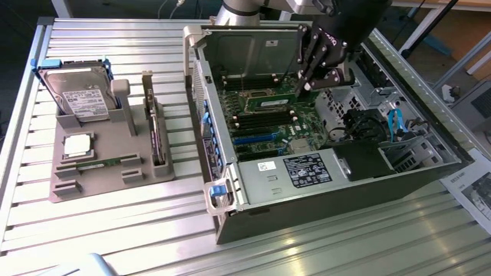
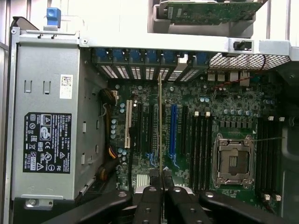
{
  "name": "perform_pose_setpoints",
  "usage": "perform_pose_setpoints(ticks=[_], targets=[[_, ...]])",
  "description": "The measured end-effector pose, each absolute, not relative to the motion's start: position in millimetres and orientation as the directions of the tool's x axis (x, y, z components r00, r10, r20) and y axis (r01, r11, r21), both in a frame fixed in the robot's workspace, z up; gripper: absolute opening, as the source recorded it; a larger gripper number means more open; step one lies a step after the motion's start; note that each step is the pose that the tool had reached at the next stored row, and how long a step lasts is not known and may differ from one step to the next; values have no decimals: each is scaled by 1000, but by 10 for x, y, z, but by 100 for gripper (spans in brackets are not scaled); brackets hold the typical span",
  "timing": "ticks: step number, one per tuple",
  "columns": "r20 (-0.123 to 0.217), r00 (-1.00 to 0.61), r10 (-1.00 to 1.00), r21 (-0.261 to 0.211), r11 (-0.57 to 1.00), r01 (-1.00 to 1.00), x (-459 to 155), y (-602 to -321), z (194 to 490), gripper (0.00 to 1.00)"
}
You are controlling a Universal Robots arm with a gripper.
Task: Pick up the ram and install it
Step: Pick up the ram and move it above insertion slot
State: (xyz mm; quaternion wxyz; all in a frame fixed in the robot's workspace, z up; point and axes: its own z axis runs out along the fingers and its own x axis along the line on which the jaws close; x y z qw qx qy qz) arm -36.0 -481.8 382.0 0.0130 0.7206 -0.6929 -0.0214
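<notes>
Jaws pinch ram (image 2: 160, 126) — label (image 2: 47, 142) (unreadable).

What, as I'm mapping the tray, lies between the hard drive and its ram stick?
In the exterior view, the silver processor chip sits between the hard drive and ram stick.

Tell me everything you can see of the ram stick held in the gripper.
The ram is a long, thin green circuit board, seen edge-on in the wrist view as a pale narrow strip. The gripper is shut on one end. It hangs inside the open computer case over the green motherboard, parallel to its long slots.
</notes>
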Motion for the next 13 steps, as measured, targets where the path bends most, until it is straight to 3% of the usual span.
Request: perform_pose_setpoints(ticks=[13], targets=[[-30, 39, -999, 44, -40, -998, -360, -4752, 3799, 12]])
